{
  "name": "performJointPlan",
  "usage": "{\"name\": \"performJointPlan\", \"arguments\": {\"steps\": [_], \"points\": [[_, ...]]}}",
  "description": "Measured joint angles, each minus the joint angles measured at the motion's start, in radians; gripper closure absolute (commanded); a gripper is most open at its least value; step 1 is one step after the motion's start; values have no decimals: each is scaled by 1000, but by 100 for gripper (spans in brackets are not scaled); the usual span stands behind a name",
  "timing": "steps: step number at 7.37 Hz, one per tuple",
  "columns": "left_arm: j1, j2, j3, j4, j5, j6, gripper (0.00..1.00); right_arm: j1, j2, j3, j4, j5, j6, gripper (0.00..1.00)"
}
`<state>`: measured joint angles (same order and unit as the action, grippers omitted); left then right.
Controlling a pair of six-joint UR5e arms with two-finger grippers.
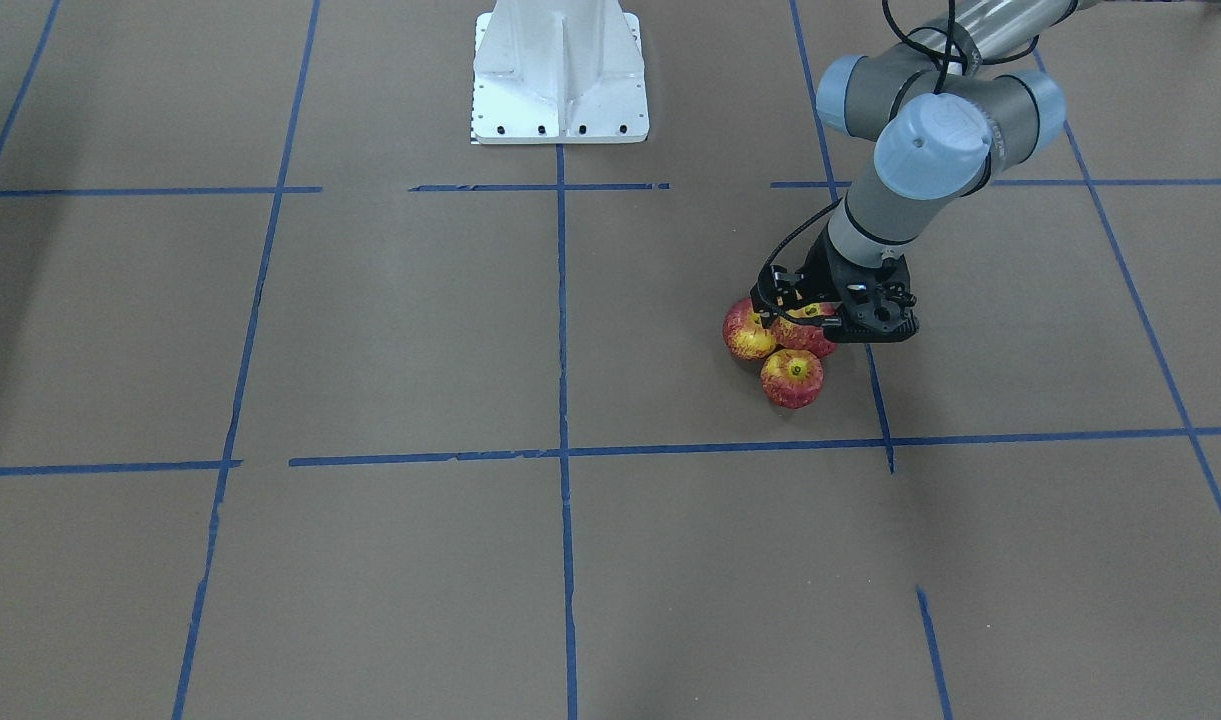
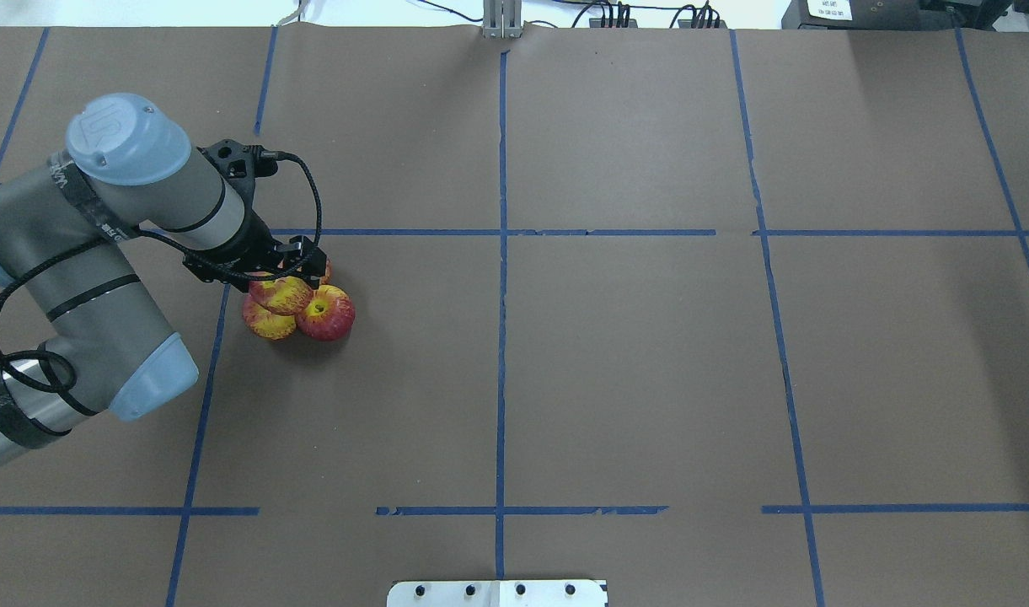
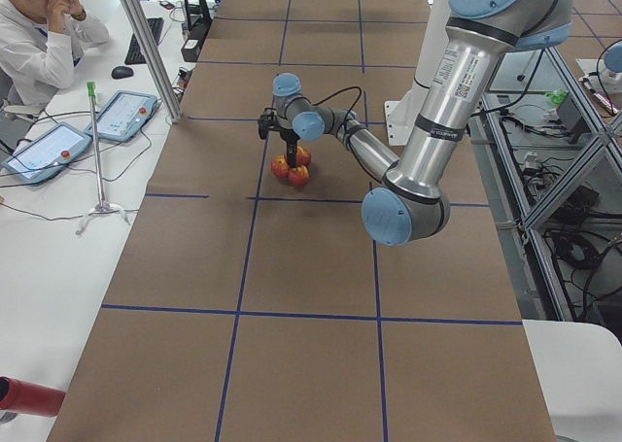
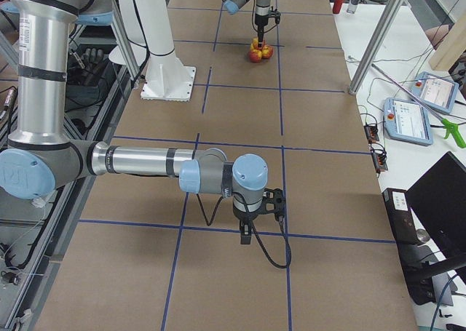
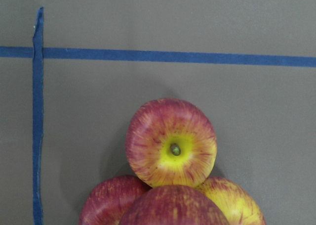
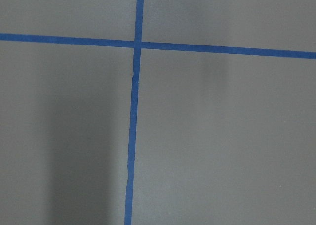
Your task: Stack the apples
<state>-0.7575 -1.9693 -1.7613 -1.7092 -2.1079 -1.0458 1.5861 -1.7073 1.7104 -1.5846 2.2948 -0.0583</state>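
Four red-and-yellow apples sit in a tight cluster on the brown table. In the front view two base apples [image 1: 748,332] [image 1: 792,378] show, and a third apple [image 1: 805,335] rests on top of them. My left gripper [image 1: 812,318] points straight down over this top apple [image 2: 280,295] and is open. In the left wrist view the top apple [image 5: 173,207] fills the bottom edge above three base apples, one with its stem up [image 5: 171,142]. My right gripper [image 4: 246,233] hangs low over bare table far from the apples; whether it is open or shut cannot be told.
Blue tape lines [image 2: 502,253] divide the table into squares. The white robot base [image 1: 560,75] stands at the table's edge. An operator [image 3: 39,34] sits at a side desk with tablets [image 3: 121,115] and a metal post [image 3: 146,44].
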Motion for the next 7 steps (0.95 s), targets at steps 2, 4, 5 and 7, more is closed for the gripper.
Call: {"name": "performJointPlan", "arguments": {"steps": [2,4,5,7], "points": [[-28,84,-121,2,-2,13,0,0,0,0,0,0,0,0],[-98,201,-233,-2,-8,87,0,0,0,0,0,0,0,0],[-140,263,-269,-5,-10,145,0,0,0,0,0,0,0,0],[-237,389,-299,-8,-15,317,0,0,0,0,0,0,0,0]]}}
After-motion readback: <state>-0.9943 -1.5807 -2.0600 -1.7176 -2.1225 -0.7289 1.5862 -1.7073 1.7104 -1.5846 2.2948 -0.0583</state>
